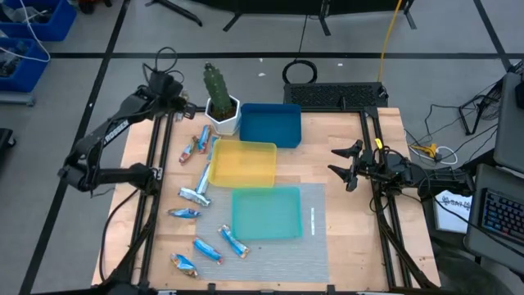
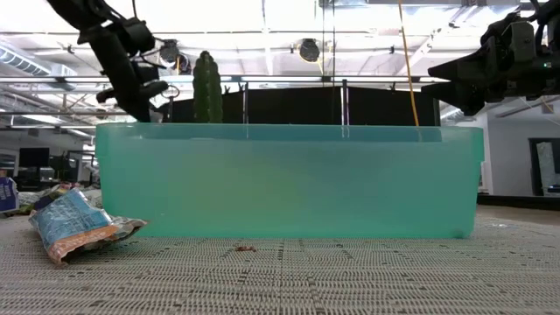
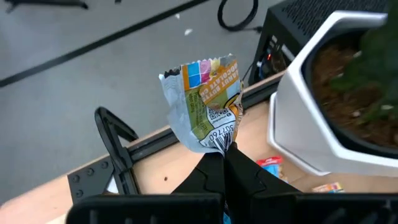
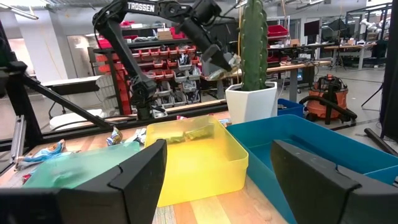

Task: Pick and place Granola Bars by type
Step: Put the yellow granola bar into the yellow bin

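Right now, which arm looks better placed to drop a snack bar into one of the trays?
The left. Its gripper already pinches a granola bar beside the cactus pot. The right gripper hangs open and empty.

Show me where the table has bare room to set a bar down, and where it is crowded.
Bare wood lies between the trays and the right gripper, beside the blue tray and teal tray. The teal tray looks empty. Crowded: loose Granola Bars left of the yellow tray. The left gripper holds one bar near the cactus pot.

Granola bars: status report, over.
Left gripper shut on granola bar, lifted beside cactus pot. Right gripper open, idle. Loose bars left of trays.
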